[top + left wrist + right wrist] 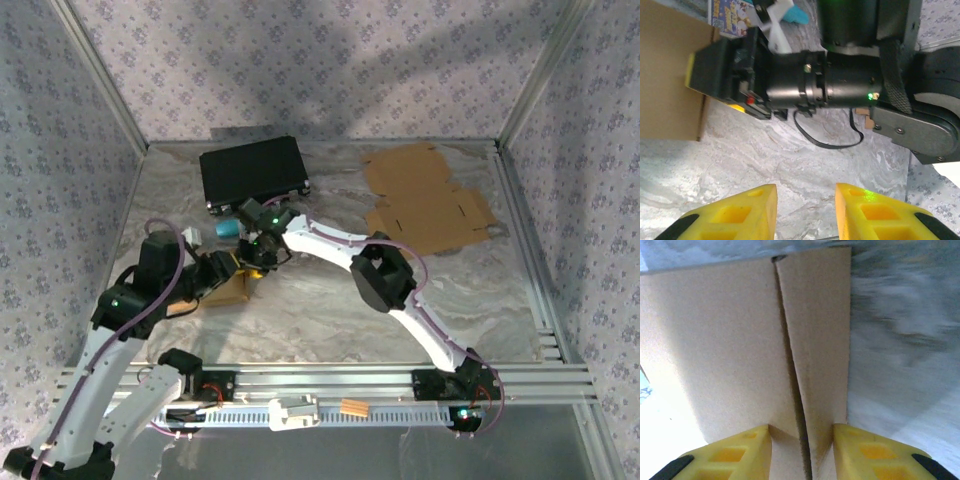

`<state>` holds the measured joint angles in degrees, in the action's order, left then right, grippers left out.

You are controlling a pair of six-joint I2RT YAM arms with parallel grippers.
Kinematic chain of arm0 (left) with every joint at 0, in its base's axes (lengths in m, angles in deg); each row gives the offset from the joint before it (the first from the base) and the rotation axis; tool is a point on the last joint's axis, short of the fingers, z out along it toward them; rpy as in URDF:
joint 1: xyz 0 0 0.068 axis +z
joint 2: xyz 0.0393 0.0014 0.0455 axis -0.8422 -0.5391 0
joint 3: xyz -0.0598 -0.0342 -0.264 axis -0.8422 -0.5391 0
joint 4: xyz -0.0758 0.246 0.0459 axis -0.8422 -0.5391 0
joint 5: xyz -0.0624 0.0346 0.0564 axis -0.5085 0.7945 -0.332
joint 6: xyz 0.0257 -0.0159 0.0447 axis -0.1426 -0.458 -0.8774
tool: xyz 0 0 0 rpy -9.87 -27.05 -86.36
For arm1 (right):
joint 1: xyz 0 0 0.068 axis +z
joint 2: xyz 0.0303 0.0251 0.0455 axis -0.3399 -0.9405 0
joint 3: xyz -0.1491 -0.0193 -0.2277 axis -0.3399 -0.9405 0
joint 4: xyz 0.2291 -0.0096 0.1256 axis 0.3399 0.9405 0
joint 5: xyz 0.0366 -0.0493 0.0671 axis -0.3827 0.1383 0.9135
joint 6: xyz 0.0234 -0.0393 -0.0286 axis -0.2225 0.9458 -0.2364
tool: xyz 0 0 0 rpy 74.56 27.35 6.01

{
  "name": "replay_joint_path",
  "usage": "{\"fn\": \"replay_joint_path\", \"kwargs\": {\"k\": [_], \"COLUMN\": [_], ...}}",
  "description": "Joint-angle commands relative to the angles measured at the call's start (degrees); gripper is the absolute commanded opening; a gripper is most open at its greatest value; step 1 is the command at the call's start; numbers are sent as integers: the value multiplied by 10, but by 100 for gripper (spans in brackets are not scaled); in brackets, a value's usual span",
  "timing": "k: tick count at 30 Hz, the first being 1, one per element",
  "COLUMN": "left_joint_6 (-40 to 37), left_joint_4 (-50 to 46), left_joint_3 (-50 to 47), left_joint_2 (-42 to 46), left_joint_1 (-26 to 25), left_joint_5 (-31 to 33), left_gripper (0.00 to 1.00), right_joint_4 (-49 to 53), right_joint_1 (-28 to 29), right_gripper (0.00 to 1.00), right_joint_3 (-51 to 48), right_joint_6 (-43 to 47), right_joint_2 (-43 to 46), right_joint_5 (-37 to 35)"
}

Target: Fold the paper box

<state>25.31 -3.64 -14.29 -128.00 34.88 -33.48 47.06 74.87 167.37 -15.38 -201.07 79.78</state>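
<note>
Marbled tabletop (740, 160) lies under the empty, half-open left hand (805, 202); right hand (801, 442) straddles paper box (730, 340), grip unclear.

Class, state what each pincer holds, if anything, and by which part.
Right pincer: the paper box, clamped across two wall panels at their seam. Left pincer: nothing, open above bare table.

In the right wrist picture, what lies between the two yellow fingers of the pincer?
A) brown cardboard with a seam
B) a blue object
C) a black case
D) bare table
A: brown cardboard of the paper box, with a seam running down it, sits between the fingers of the right pincer.
</note>
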Motion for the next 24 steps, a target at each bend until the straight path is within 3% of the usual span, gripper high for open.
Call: {"fn": "replay_joint_path", "kwargs": {"k": [1, 5, 9, 12, 15, 17, 20, 24], "left_joint_6": [-14, -14, 2, 17, 30, 40, 65, 94], "left_joint_4": [-31, -12, 61, 134, 193, 245, 321, 390], "left_joint_3": [13, 11, 1, 0, 16, 28, 45, 77], "left_joint_2": [14, 4, -41, -105, -188, -249, -333, -427], "left_joint_1": [3, 3, 0, -21, -67, -98, -126, -155], "left_joint_5": [3, -11, -47, -50, -12, 7, 10, 15], "left_gripper": [35, 35, 34, 33, 33, 32, 30, 31], "right_joint_4": [24, 75, 74, 75, 73, 62, 67, 77], "right_joint_1": [6, 2, -40, -118, -246, -353, -464, -532], "right_gripper": [43, 52, 53, 54, 54, 52, 49, 48], "right_joint_3": [48, 39, -106, -223, -327, -372, -381, -353], "right_joint_6": [-57, -12, 34, 74, 112, 152, 181, 185], "right_joint_2": [-27, 35, 193, 314, 394, 405, 370, 293], "right_joint_5": [-12, -73, -147, -181, -170, -157, -154, -128]}}
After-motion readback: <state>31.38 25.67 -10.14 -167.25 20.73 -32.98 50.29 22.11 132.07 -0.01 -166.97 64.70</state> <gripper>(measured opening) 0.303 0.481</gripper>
